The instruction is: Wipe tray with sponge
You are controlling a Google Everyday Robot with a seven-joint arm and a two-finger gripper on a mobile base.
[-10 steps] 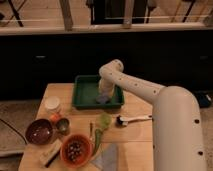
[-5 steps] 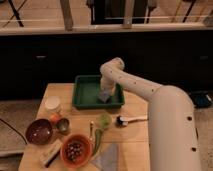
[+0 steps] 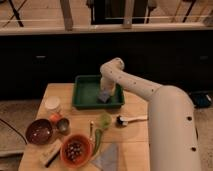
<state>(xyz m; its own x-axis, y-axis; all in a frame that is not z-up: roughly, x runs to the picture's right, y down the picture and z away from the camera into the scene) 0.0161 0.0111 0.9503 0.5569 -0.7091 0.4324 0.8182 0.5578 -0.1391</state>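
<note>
The robot's white arm [image 3: 150, 97] is the largest thing we see, entering from 4 o'clock and bending down over the pale wooden table [image 3: 135, 137]. At 12 o'clock on that table sits the dark green rectangular shallow plastic tray with a raised rim [image 3: 84, 92]. Well apart from it are a round dark brown bowl [image 3: 40, 131] at 8 o'clock and a round orange bowl [image 3: 75, 149] at 7 o'clock. A flat grey-blue cloth [image 3: 107, 157] lies at 6 o'clock and a white-handled brush [image 3: 131, 119] at 3 o'clock, and we leave all of these alone. Inside the tray, toward its 4 o'clock corner, lies the small bluish-grey rectangular sponge [image 3: 103, 98]. The gripper [image 3: 104, 93] is directly on top of the sponge, and we cannot tell whether it clamps the block or only presses on it. We judge the wipe to be in progress, with most of the tray floor, from 12 o'clock round to 9 o'clock, yet to be covered. To do it well, we hold the sponge flat on the floor with light, steady downward pressure. We sweep it in straight overlapping passes toward 9 o'clock and turn back short of the rim. Too much push could slide the light tray across the table, and lifting the wrist would lose contact.
</note>
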